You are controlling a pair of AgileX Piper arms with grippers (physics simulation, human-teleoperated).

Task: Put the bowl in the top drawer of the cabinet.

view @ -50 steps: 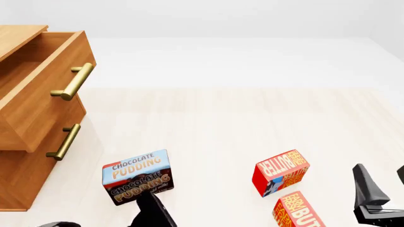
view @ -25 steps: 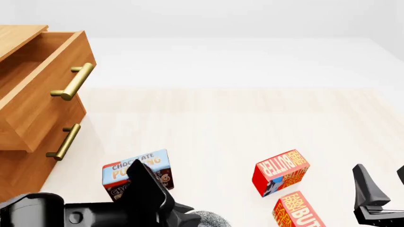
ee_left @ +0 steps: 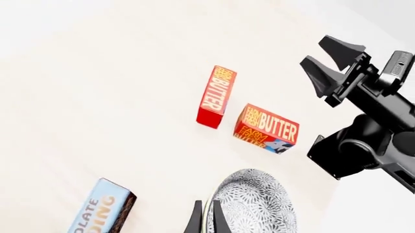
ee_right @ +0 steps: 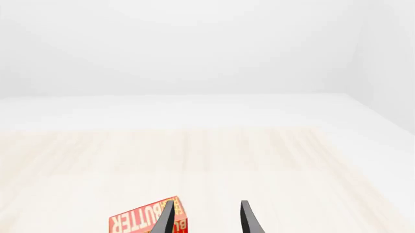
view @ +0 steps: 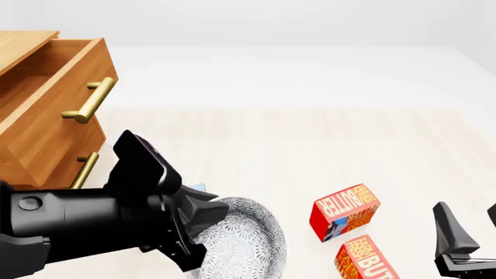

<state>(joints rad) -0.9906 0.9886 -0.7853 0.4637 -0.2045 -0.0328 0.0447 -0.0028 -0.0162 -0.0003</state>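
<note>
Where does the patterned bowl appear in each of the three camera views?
Front view: the bowl is at bottom centre, held by the left gripper.
Left wrist view: at the bottom edge, rim between the fingers.
Right wrist view: not in it.
Shared landmark: the red butter box.

Grey lace-patterned bowl (view: 240, 244) tilted above the bench, cabinet (view: 31, 174) at far left, its top drawer (view: 46, 110) stood pulled open

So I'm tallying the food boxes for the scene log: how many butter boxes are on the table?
2. One butter box lies right of the bowl; the other butter box sits just nearer, partly cut off by the front view's edge. None seems hidden.
</note>
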